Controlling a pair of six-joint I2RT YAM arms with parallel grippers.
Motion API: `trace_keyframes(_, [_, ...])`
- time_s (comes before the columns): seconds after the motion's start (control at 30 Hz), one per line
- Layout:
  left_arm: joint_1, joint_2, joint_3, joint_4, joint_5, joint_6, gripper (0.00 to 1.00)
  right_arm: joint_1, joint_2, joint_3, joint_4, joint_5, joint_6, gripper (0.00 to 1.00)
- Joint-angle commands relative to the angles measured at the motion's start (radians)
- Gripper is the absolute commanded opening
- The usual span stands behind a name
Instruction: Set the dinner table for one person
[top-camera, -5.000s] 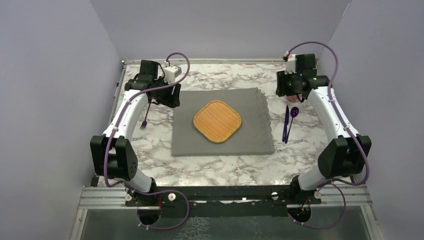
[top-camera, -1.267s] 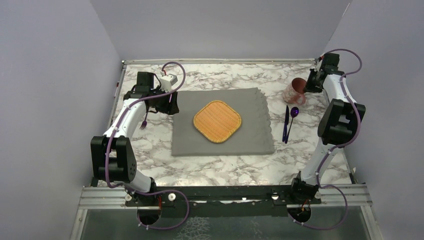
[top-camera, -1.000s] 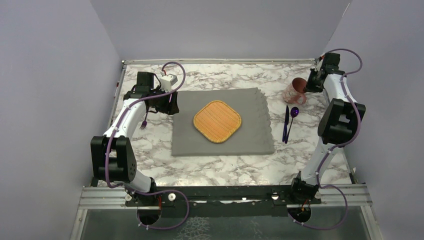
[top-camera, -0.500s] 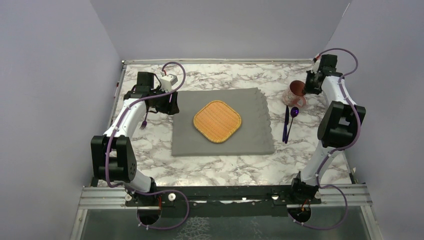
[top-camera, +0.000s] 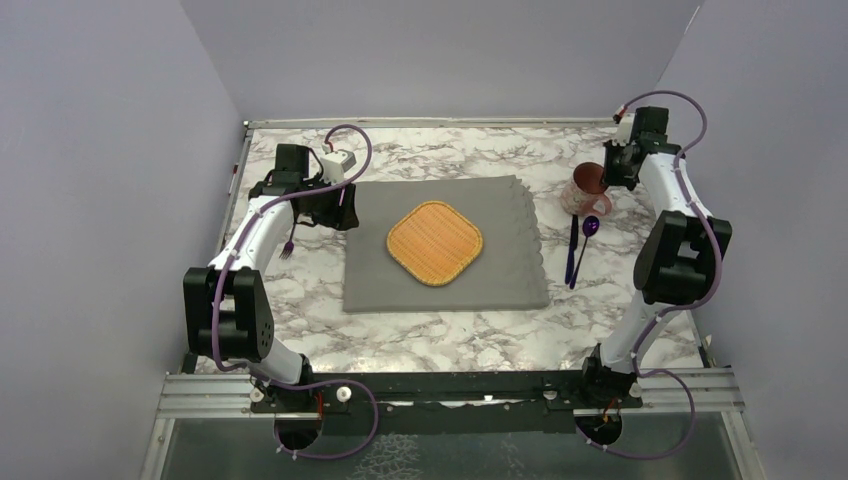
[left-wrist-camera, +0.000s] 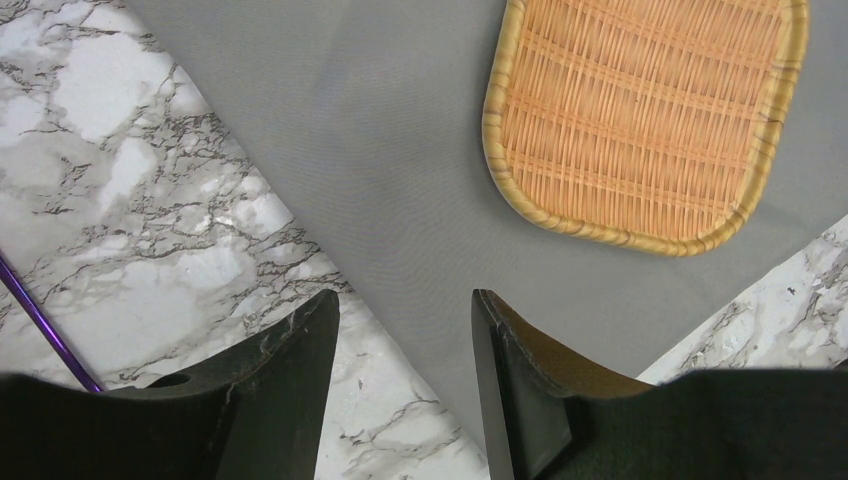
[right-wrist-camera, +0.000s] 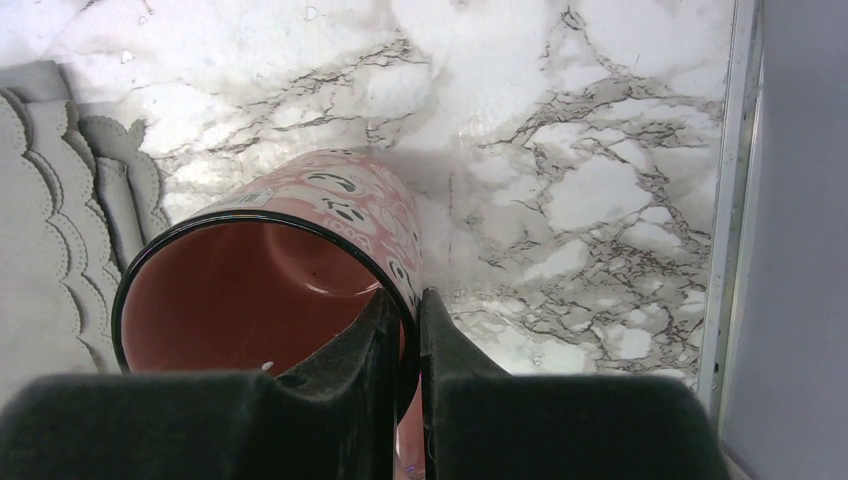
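Note:
The dinner table (top-camera: 430, 335) is white-and-grey marble with metal edging. On it lies a grey scalloped placemat (top-camera: 445, 275) bearing a woven square tray (top-camera: 435, 242). A pink mug with smiley faces (top-camera: 580, 190) is at the far right, just beyond the placemat's corner. My right gripper (top-camera: 598, 186) is shut on the mug's rim, one finger inside and one outside (right-wrist-camera: 410, 300). The mug (right-wrist-camera: 260, 290) looks slightly tilted. My left gripper (top-camera: 335, 212) is open and empty over the placemat's far left corner (left-wrist-camera: 405, 300).
A purple knife (top-camera: 571, 248) and purple spoon (top-camera: 587, 233) lie right of the placemat, close below the mug. A purple fork (top-camera: 289, 243) lies left of it; its handle (left-wrist-camera: 40, 320) shows beside my left fingers. The metal table edge (right-wrist-camera: 725, 200) runs close on the right.
My right arm has moved down to the mug and shut its gripper on the rim. The left arm has moved down a little.

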Motion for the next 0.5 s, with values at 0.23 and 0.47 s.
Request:
trace_keyframes(0.23, [0.007, 0.004, 0.007, 0.018, 0.026, -0.002, 0.54, 0.079, -0.074, 0.076, -0.005, -0.071, -0.057, 0.01])
trace_keyframes(0.47, [0.007, 0.011, 0.007, 0.018, 0.021, -0.005, 0.54, 0.136, -0.053, 0.181, -0.066, -0.074, -0.058, 0.01])
